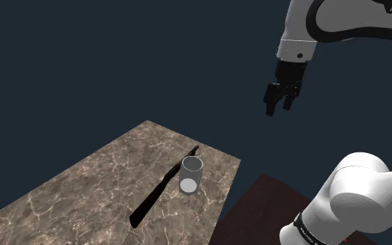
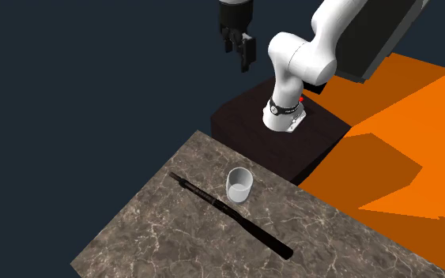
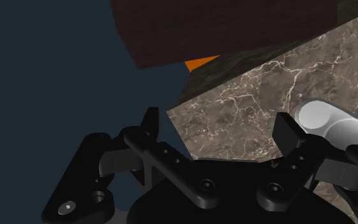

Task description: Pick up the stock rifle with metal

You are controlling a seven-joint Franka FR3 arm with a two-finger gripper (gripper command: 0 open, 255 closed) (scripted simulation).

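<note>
My jaws, released and empty, should drop far below to straddle the rifle (image 1: 161, 189), clear of the cup (image 1: 191, 175).

Open air over the slab; one cup crowds the rifle.

The gripper (image 1: 278, 108) hangs high at the upper right of the shoulder view, with clear air between it and the marble table (image 1: 83, 188). A pale cup (image 1: 191, 174) stands upright just beside the long dark rifle (image 1: 163, 188), on its right in that view, toward the thin end. The rifle's left side and thick lower-left end lie unblocked. The dark stand (image 1: 257, 209) sits off the table's right edge.
</note>
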